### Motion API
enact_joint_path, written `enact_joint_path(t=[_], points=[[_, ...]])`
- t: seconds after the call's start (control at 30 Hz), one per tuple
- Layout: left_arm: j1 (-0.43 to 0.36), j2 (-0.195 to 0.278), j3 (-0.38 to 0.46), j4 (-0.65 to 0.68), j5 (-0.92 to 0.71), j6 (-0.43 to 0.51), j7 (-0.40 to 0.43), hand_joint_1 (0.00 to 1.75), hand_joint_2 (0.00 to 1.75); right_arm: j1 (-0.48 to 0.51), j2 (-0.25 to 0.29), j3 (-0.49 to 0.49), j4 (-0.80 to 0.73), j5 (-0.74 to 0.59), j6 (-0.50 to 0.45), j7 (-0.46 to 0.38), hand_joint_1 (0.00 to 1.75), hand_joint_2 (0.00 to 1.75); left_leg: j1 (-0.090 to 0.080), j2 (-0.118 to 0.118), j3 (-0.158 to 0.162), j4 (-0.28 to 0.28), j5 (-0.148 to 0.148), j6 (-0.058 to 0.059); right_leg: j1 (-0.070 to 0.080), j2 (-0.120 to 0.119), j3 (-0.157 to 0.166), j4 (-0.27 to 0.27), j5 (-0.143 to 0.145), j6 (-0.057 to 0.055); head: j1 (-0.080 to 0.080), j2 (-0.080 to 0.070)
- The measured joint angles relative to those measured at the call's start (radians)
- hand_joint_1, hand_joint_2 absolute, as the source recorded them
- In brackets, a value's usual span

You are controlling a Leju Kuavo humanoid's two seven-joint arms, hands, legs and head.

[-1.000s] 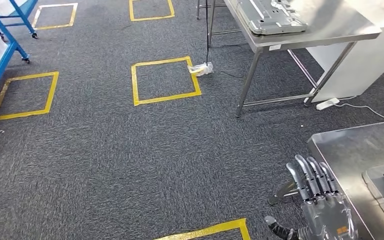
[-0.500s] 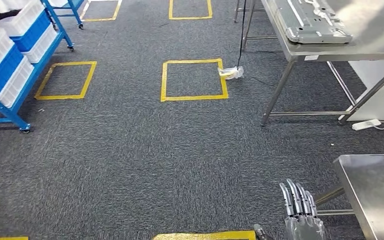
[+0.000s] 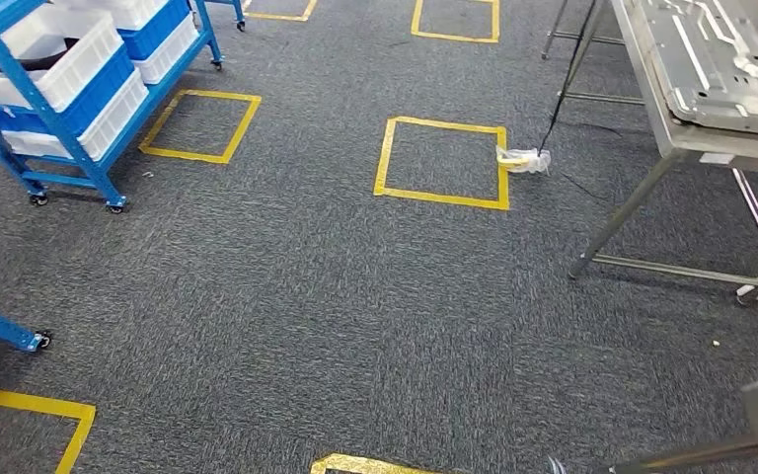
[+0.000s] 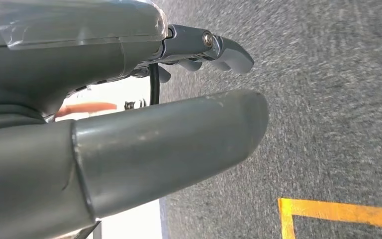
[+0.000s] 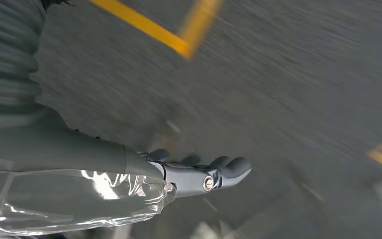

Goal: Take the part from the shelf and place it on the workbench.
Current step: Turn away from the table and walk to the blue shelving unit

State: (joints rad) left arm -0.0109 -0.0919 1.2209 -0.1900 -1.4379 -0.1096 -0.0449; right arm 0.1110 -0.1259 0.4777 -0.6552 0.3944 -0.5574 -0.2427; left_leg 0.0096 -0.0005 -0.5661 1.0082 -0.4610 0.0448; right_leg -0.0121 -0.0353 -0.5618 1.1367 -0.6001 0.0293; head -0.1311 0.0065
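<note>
Presumably the part to be fetched lies somewhere on the blue wheeled shelf rack at the upper left of the head view, among its white plastic bins; which bin holds it cannot be told, since only a dark shape shows at the rim of the topmost one. The rack stands well apart from the robot, across grey carpet marked with yellow tape squares.

Both hands hang over the carpet with nothing in them. The left hand shows a thick grey thumb and lighter fingers stretched out and apart, holding nothing. The right hand likewise has its fingers extended and unclenched, free of any load.

On the right stands a stainless steel workbench carrying a flat grey metal panel, with a black cable running down to a pale taped bundle on the floor beside one tape square.

The main risks appear to lie in the approach. The rack's castors could let it roll if a hand pushes against a bin. The cable and bundle near the bench leg could catch a foot on the return trip. The right wrist view is blurred, which suggests quick motion, and a reach made before the body settles could miss the bin.
</note>
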Motion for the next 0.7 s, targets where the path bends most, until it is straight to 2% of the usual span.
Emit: enact_joint_path(t=[0.03,0.07,0.1,0.13,0.17,0.23,0.27,0.3,0.33,0.37,0.4,0.43,0.47,0.5,0.53,0.57,0.6,0.63,0.67,0.7], points=[[0.0,0.001,0.001,0.0,0.001,-0.005,-0.003,0.0,0.0,-0.01,0.024,-0.033,0.077,-0.042,0.047,0.013,0.0,1.75,-0.003,-0.014,-0.002,0.0,0.001,0.003,0.0,0.02,-0.035,0.071,-0.033,-0.002,0.0,0.0],[0.002,0.003,0.002,0.0,0.003,-0.009,-0.006,0.0,0.0,-0.018,0.047,-0.066,0.145,-0.084,0.098,0.045,0.0,1.75,-0.005,-0.029,-0.003,0.001,0.001,0.004,0.0,0.029,-0.067,0.129,-0.052,-0.004,0.0,0.0],[0.004,0.004,0.004,0.0,0.004,-0.013,-0.008,0.0,0.0,-0.026,0.068,-0.099,0.2,-0.122,0.145,0.089,0.0,1.75,-0.008,-0.044,-0.004,0.003,0.002,0.005,0.001,0.033,-0.085,0.159,-0.052,-0.007,0.0,0.0],[0.006,0.005,0.007,0.0,0.005,-0.015,-0.008,0.0,0.0,-0.034,0.088,-0.132,0.246,-0.157,0.184,0.137,0.0,1.75,-0.01,-0.059,-0.004,0.005,0.002,0.006,0.002,0.036,-0.084,0.147,-0.029,-0.012,0.0,0.0],[0.007,0.006,0.009,0.0,0.006,-0.015,-0.006,0.0,0.0,-0.042,0.107,-0.166,0.286,-0.193,0.216,0.186,0.0,1.75,-0.012,-0.074,-0.003,0.007,0.001,0.005,0.004,0.043,-0.065,0.096,0.01,-0.017,0.0,0.0],[0.007,0.006,0.015,0.0,0.007,-0.015,-0.003,0.0,0.0,-0.055,0.139,-0.23,0.347,-0.258,0.257,0.262,0.0,1.75,-0.013,-0.1,-0.004,0.011,0.0,0.003,0.006,0.091,-0.011,-0.04,0.081,-0.028,0.0,0.0],[0.006,0.005,0.018,0.0,0.008,-0.014,-0.003,0.0,0.0,-0.06,0.152,-0.262,0.37,-0.289,0.268,0.283,0.0,1.75,-0.011,-0.112,-0.008,0.013,0.001,0.0,0.007,0.114,0.007,-0.086,0.098,-0.031,0.0,0.0],[0.006,0.005,0.021,0.0,0.011,-0.013,-0.003,0.0,0.0,-0.064,0.164,-0.292,0.387,-0.318,0.274,0.292,0.0,1.75,-0.009,-0.123,-0.012,0.013,0.002,-0.005,0.008,0.13,0.014,-0.106,0.101,-0.032,0.0,0.0],[0.007,0.005,0.025,0.0,0.014,-0.012,-0.003,0.0,0.0,-0.068,0.175,-0.323,0.401,-0.347,0.278,0.291,0.0,1.75,-0.007,-0.135,-0.015,0.013,0.004,-0.012,0.01,0.13,0.016,-0.111,0.1,-0.033,0.0,0.0],[0.009,0.004,0.027,0.0,0.016,-0.011,-0.003,0.0,0.44,-0.072,0.186,-0.351,0.41,-0.37,0.282,0.284,0.0,1.75,-0.005,-0.148,-0.018,0.01,0.007,-0.019,0.01,0.117,0.019,-0.117,0.102,-0.037,0.0,0.0],[0.012,0.002,0.029,0.0,0.018,-0.009,-0.003,0.0,0.87,-0.074,0.196,-0.378,0.418,-0.389,0.287,0.274,0.0,1.75,-0.005,-0.145,-0.02,0.013,0.005,-0.025,0.009,0.103,0.024,-0.126,0.106,-0.041,0.0,0.0],[0.014,0.001,0.031,0.0,0.017,-0.006,-0.003,0.0,1.31,-0.076,0.205,-0.401,0.424,-0.402,0.292,0.265,0.0,1.75,-0.007,-0.125,-0.026,0.026,-0.005,-0.029,0.008,0.089,0.03,-0.137,0.11,-0.048,-0.002,0.0],[0.014,0.0,0.031,0.0,0.016,-0.002,-0.003,0.0,1.75,-0.077,0.213,-0.422,0.43,-0.408,0.297,0.256,0.0,1.75,-0.008,-0.095,-0.041,0.057,-0.027,-0.033,0.006,0.072,0.036,-0.147,0.115,-0.054,-0.003,0.0],[0.012,0.0,0.031,-0.001,0.013,0.002,-0.002,0.0,1.75,-0.077,0.219,-0.439,0.436,-0.409,0.304,0.249,0.0,1.75,-0.007,-0.058,-0.065,0.108,-0.058,-0.037,0.008,0.055,0.04,-0.152,0.116,-0.057,-0.004,0.0],[0.01,0.0,0.031,-0.001,0.009,0.005,-0.001,0.0,1.75,-0.077,0.223,-0.451,0.442,-0.406,0.313,0.242,0.0,1.75,-0.005,-0.032,-0.097,0.172,-0.092,-0.042,0.009,0.037,0.041,-0.154,0.116,-0.06,-0.006,0.0],[0.008,-0.001,0.031,-0.001,0.004,0.007,-0.001,0.0,1.75,-0.077,0.226,-0.46,0.448,-0.401,0.323,0.234,0.0,1.75,-0.002,-0.019,-0.126,0.233,-0.118,-0.047,0.01,0.019,0.041,-0.154,0.114,-0.061,-0.005,0.0],[0.009,-0.001,0.031,-0.002,-0.002,0.008,0.0,0.0,1.75,-0.078,0.228,-0.465,0.453,-0.394,0.332,0.225,0.0,1.75,0.002,-0.013,-0.144,0.27,-0.127,-0.052,0.01,0.002,0.041,-0.153,0.112,-0.06,-0.005,0.0],[0.01,-0.002,0.031,-0.002,-0.007,0.008,-0.001,0.0,1.75,-0.08,0.23,-0.467,0.457,-0.386,0.343,0.214,0.0,1.75,0.006,-0.008,-0.143,0.271,-0.117,-0.057,0.009,-0.014,0.042,-0.152,0.11,-0.058,-0.005,0.0],[0.01,-0.002,0.031,-0.002,-0.012,0.008,-0.002,0.0,1.75,-0.082,0.231,-0.468,0.459,-0.378,0.354,0.203,0.0,1.75,0.01,0.0,-0.118,0.228,-0.09,-0.061,0.008,-0.028,0.042,-0.15,0.107,-0.055,-0.005,0.0],[0.011,-0.002,0.031,-0.002,-0.017,0.008,-0.004,0.0,1.75,-0.085,0.233,-0.468,0.461,-0.37,0.365,0.191,0.0,1.75,0.012,0.015,-0.078,0.158,-0.056,-0.064,0.007,-0.04,0.044,-0.146,0.103,-0.051,-0.006,0.0]])
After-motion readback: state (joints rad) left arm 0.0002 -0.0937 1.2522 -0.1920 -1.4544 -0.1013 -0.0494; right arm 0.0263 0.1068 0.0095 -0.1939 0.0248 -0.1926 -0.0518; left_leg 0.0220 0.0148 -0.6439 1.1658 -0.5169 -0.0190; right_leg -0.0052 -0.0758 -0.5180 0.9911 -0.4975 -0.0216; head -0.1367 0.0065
